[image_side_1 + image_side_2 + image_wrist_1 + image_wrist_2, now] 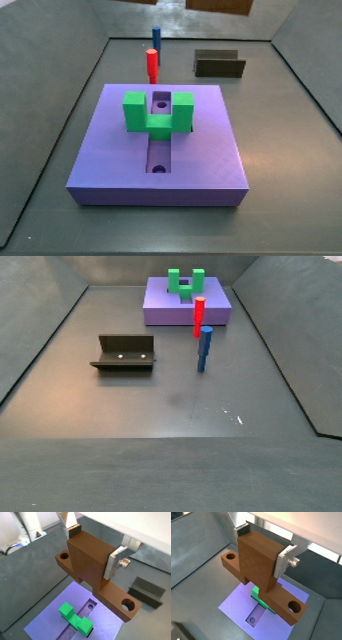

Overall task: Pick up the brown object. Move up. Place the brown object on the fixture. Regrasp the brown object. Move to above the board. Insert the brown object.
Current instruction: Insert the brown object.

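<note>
My gripper is shut on the upright stem of the brown T-shaped object, which has a hole at each end of its crossbar. Both wrist views show this, with the gripper holding the brown object high above the purple board. The board has a long slot and a green U-shaped piece on it. In both side views the board shows, but the gripper is out of frame. A brown edge shows at the top of a side view.
The fixture stands on the grey floor away from the board; it also shows in a wrist view. A red peg and a blue peg stand upright near the board's edge. Grey walls surround the floor.
</note>
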